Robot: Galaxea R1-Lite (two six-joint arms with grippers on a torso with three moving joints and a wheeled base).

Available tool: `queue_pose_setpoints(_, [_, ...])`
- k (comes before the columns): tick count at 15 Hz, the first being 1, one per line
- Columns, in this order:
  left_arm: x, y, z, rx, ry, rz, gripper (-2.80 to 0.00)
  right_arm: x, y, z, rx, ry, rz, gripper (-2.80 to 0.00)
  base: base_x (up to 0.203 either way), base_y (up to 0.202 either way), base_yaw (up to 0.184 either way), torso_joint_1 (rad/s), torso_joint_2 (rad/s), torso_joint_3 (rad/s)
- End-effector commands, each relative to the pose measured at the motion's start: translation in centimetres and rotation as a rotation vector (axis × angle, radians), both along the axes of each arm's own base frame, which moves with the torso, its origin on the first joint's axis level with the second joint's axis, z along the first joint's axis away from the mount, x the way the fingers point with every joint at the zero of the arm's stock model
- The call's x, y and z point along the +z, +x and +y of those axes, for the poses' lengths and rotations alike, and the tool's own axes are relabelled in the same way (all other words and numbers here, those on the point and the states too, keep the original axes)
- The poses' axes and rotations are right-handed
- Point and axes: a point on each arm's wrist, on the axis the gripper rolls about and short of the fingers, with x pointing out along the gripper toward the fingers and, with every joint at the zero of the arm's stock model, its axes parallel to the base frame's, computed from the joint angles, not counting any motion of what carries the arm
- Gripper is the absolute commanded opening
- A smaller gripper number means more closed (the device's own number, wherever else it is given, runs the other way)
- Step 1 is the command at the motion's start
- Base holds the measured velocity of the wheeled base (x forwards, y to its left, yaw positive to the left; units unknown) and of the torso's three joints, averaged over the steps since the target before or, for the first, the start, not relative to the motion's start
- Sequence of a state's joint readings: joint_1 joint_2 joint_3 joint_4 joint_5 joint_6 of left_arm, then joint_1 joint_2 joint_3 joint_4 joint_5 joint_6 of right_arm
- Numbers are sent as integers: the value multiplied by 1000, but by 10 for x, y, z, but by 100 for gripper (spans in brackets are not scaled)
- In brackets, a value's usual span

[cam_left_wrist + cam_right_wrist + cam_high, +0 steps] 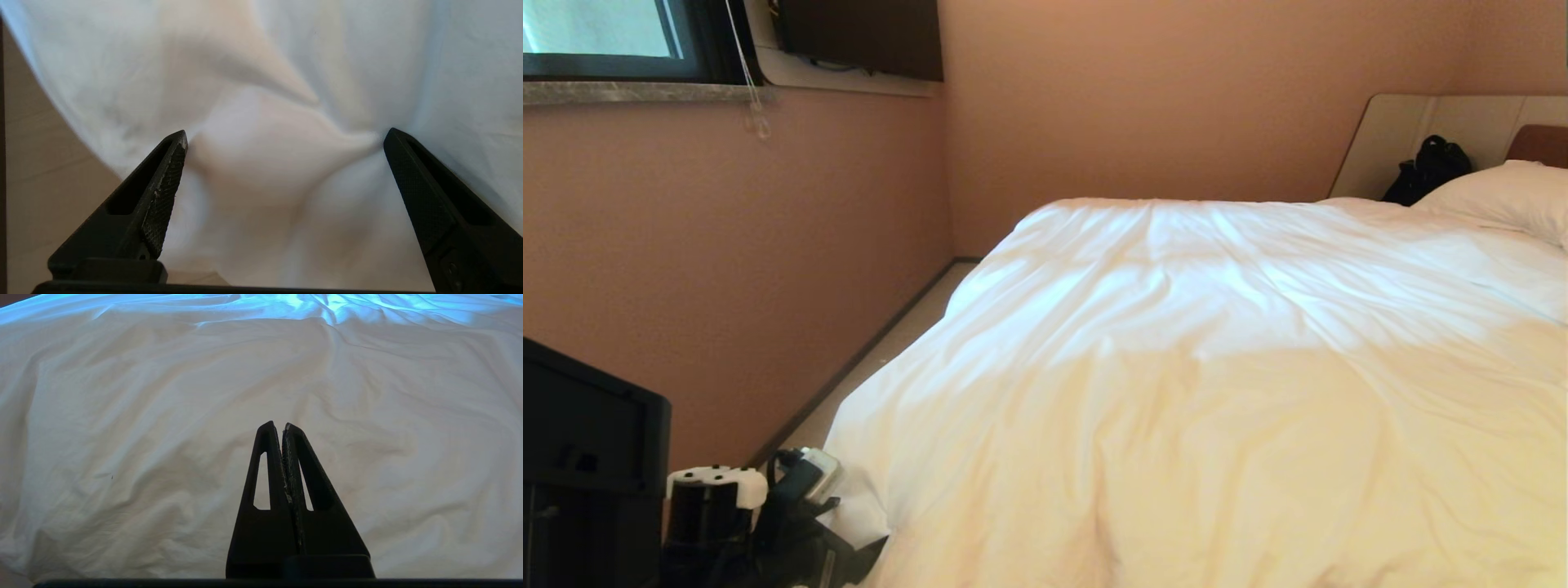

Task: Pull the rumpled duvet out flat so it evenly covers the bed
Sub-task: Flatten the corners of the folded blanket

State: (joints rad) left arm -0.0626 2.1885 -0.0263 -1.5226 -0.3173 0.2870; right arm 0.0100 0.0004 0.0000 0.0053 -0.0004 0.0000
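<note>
Judging from how things lie, the greatest risk is carried by the large puffy white duvet in its creased cotton cover [1217,367], which is spread over the low double bed [1539,145] from the foot up to the pillow, with shallow wrinkles across it and its near left corner draped over the edge toward the floor. If a thick bunch is pinched at that corner and pulled hard, the whole quilt could be dragged off-centre and the far side uncovered; if only a thin layer of cover is caught, the cloth could slip free and the ridge be left standing. The left gripper [286,136] is held low at that corner, its black fingers [167,175] spread wide and released, with a raised fold of fabric lying between the tips but not clamped. The right gripper [282,425] is held over the middle of the quilt, its fingers clenched together on nothing. A snag of the hanging corner on the arm is also conceivable. Counted: one bed, one duvet, one plump white pillow [1507,196] in view, one black bag [1429,170] against the headboard, two grippers.
</note>
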Motion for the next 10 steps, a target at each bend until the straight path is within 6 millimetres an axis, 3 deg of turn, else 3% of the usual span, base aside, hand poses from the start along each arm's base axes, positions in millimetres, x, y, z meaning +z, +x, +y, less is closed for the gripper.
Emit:
queue_pose_setpoints(1, [-10,11,-1,-28,2,-20,0,0,0,0,1,0,0,-280,0,0,0,0,0,0])
queue_pose_setpoints(10, [-38,45,-5,-80,16,-52,0,0,0,0,1,0,0,-280,0,0,0,0,0,0])
